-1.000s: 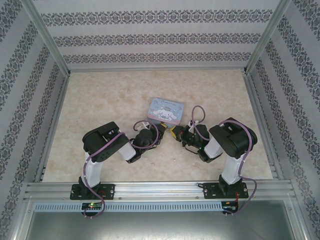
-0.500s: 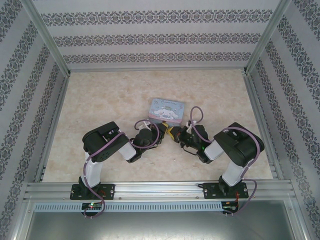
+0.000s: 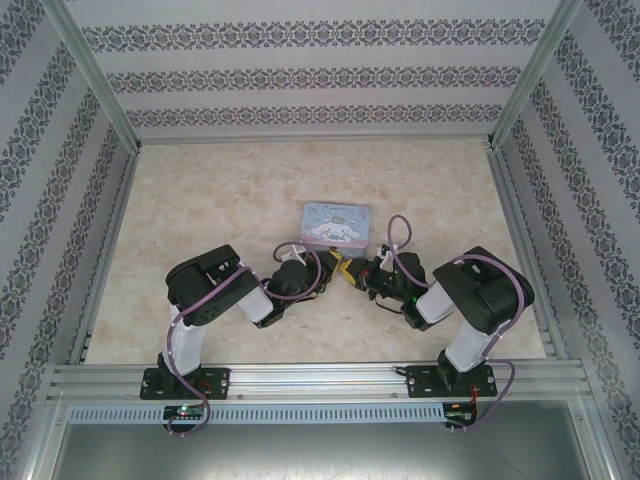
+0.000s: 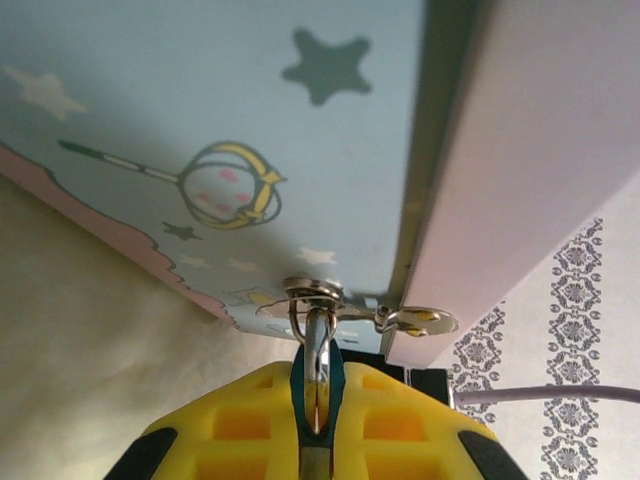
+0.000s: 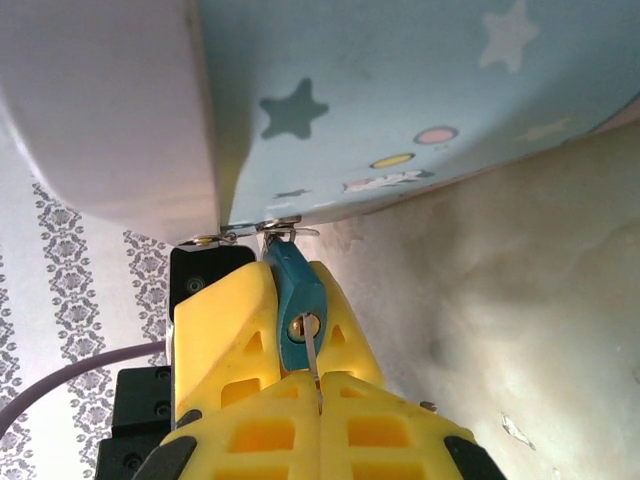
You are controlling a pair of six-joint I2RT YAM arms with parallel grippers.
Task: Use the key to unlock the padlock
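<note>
Padlock [image 5: 297, 290]: teal body, centre-left in the right wrist view, just below the tin [image 5: 420, 90]; shackle [image 4: 315, 325] hooked through the tin's hasp [image 4: 330, 300].
Key [image 5: 314, 358]: thin metal sliver, tip at the brass keyhole [image 5: 300, 325].
Left tool [image 4: 318, 390]: pressed together, pinching the padlock body, bottom centre of the left wrist view.
Right tool [image 5: 318, 395]: pressed together, pinching the key.
Tin: pale blue with stars, lying mid-counter [image 3: 200, 200] in the overhead view.

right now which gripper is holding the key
The right gripper: the thin key runs from between its shut fingers into the keyhole of the padlock. The left gripper instead clamps that lock's teal body.
</note>
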